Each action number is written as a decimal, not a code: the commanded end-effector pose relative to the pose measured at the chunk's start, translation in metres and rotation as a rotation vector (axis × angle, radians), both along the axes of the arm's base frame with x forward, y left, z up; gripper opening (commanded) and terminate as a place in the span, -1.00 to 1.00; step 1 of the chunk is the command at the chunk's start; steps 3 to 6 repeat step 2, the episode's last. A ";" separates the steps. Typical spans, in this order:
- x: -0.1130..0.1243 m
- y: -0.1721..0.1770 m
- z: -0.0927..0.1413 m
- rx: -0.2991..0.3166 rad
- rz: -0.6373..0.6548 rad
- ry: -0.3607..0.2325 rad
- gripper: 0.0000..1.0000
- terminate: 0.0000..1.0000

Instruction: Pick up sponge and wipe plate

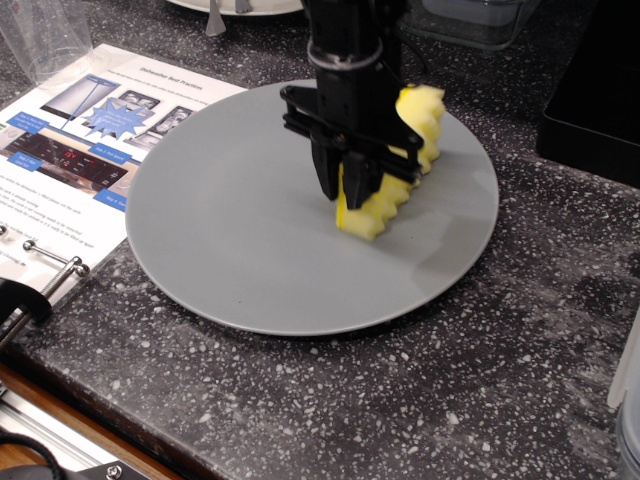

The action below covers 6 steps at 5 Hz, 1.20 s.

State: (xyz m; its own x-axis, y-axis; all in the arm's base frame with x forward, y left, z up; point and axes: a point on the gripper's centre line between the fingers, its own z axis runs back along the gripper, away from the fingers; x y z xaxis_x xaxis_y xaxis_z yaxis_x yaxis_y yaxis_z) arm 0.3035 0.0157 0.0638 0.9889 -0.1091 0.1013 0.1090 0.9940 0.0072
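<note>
The large grey plate [230, 240] lies flat on the dark speckled counter. My black gripper [352, 192] comes down from above over the plate's right-of-middle part and is shut on the yellow sponge [400, 165]. The sponge's wavy edge faces right and its lower end presses on the plate's surface. The gripper hides the sponge's left side.
A printed leaflet [70, 140] lies left of the plate, partly under its rim. A white dish [235, 6] shows at the top edge. A clear container [470, 20] stands at the back, a black box [595, 90] at the right.
</note>
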 end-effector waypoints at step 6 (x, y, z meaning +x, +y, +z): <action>0.027 0.101 0.003 0.025 -0.029 -0.045 -1.00 1.00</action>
